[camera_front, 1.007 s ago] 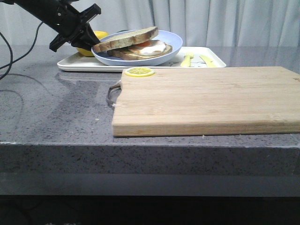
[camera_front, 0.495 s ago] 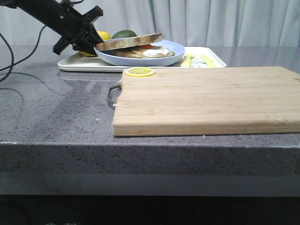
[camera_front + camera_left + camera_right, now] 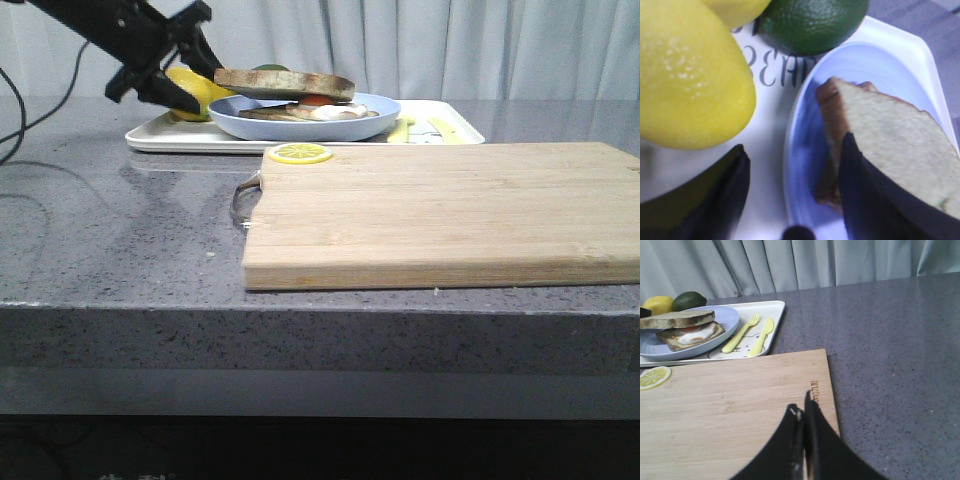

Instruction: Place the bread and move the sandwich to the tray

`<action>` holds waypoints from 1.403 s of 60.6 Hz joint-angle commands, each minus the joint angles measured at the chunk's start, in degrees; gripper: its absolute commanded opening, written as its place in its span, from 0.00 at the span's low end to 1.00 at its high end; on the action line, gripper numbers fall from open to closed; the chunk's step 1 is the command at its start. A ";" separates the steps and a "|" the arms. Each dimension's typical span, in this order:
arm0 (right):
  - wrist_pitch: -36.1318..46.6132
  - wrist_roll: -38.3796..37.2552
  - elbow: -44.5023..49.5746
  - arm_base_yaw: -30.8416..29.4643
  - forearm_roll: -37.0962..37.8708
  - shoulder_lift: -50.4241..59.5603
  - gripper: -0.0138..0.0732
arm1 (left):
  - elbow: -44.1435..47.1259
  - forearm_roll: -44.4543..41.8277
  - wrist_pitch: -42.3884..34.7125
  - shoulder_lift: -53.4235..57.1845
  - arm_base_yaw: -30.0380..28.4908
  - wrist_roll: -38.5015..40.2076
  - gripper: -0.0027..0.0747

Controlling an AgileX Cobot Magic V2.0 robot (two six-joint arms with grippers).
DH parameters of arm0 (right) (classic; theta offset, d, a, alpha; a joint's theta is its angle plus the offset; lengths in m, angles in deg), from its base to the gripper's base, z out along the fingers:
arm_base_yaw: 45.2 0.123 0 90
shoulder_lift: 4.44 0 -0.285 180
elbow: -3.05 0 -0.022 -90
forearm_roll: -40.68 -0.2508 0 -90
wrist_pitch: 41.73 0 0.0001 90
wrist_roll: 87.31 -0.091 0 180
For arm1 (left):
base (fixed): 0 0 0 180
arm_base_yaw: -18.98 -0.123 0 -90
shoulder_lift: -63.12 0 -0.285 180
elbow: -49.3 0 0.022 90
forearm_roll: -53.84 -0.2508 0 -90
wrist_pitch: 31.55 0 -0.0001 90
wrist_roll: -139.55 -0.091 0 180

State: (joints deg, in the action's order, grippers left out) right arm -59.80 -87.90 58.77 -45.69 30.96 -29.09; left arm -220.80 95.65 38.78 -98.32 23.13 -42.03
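Change: since a second ago I've levelled the plate (image 3: 305, 117) onto the tray (image 3: 440, 133); it's no longer tipped.
Left tool (image 3: 790, 192): spread open, straddling the plate's rim.
Right tool (image 3: 802, 432): clenched, empty, over the cutting board (image 3: 440, 205).
Bread (image 3: 285, 82): atop the sandwich (image 3: 320, 109).
Risk: one finger (image 3: 865, 200) looks to be touching the bread; pulling back could drag it off.

I see a grey speckled stone counter (image 3: 120, 240) with a thick front edge, its top catching soft reflections. Behind the counter, pale grey curtains (image 3: 480, 45) hang in vertical folds across the whole back. Below the counter's edge everything falls into dark shadow. The light looks even and diffuse.
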 commanded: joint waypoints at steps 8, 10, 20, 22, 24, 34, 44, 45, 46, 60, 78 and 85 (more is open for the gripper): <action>4.32 0.05 -1.47 -0.43 -0.04 -0.65 0.09 | -7.82 3.95 1.66 5.25 -0.63 1.58 0.17; 4.23 0.05 -1.47 -0.43 -0.04 -0.65 0.09 | -7.82 4.10 1.66 5.59 -0.63 1.58 0.11; 4.10 0.05 -1.47 -0.43 -0.04 -0.65 0.09 | -7.82 7.15 1.66 7.47 -0.63 1.58 0.01; 4.10 0.05 -1.47 -0.43 -0.04 -0.65 0.09 | -7.82 7.52 1.66 8.06 -0.63 1.58 0.01; 4.10 0.05 -1.47 -0.43 -0.04 -0.65 0.09 | -7.82 7.78 1.66 8.82 -0.63 1.58 0.01; 3.75 0.05 -1.47 -0.43 -0.04 -0.65 0.09 | -7.46 7.67 1.75 12.71 -0.52 2.15 0.01; 1.08 0.05 -1.47 -0.43 -0.04 -0.65 0.09 | -4.44 5.11 1.75 16.45 0.16 4.33 0.01; 0.65 0.05 -1.47 -0.43 -0.04 -0.65 0.09 | -3.64 4.63 1.75 17.11 0.44 4.33 0.01; 0.26 0.05 -1.47 -0.43 -0.04 -0.65 0.09 | -3.04 4.17 1.75 17.49 0.72 4.33 0.01; -0.62 0.05 -1.47 -0.43 -0.04 -0.65 0.09 | 19.09 -20.09 1.75 30.58 7.84 2.47 0.01; 1.78 0.05 -1.47 -0.43 -0.04 -0.65 0.09 | 46.16 -33.75 -0.40 45.60 6.59 2.86 0.01; 3.88 0.05 -1.47 -0.43 0.01 -0.65 0.09 | 55.56 -33.75 -4.76 51.45 4.88 2.86 0.01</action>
State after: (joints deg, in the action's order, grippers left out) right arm -62.45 -87.90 58.77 -45.69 30.96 -29.09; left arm -169.30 61.59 39.37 -54.14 29.13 -39.26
